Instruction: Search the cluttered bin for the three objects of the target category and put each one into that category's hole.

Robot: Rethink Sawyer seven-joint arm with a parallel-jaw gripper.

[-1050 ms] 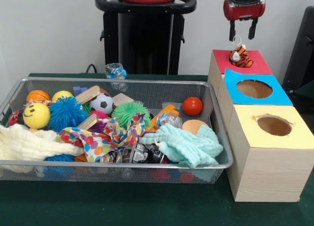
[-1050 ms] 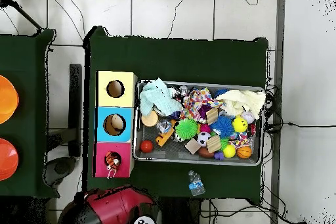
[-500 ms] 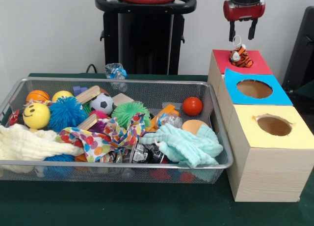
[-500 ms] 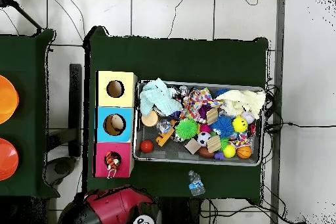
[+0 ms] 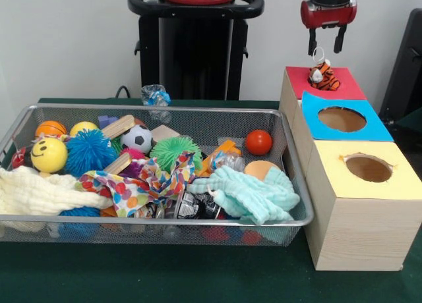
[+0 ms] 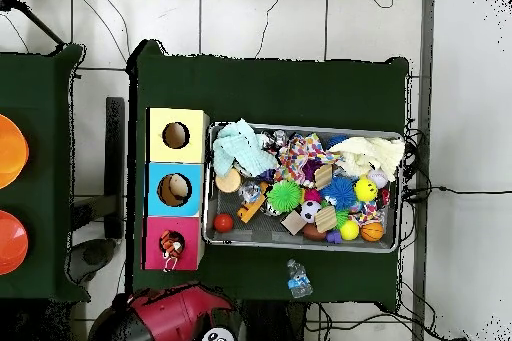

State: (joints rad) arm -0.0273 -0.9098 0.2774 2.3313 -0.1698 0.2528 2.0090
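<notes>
A: What is the biggest thing here?

B: The green table (image 5: 198,276). On it sits a wire bin (image 5: 151,220) full of toys, and to its right a row of three boxes with holes. The red box (image 5: 346,85) is far, the blue box (image 5: 366,128) is in the middle, the yellow box (image 5: 402,178) is near.

A: Is the job done?

B: Not yet, I think. A little tiger (image 5: 324,76) sits on the red box, right on its hole, but it has not dropped in. I cannot tell which two others go with it. The bin holds balls, cloths and blocks.

A: What is the gripper (image 5: 326,41) doing?

B: It hangs behind the tiger. Its two fingers are apart and hold nothing. The tiger's loop pokes up in front of them.

A: And the room?

B: A white wall is behind. From above, the floor (image 6: 260,27) is pale tiles with wires on it. A small bottle (image 6: 297,279) lies on the table by the bin.
</notes>
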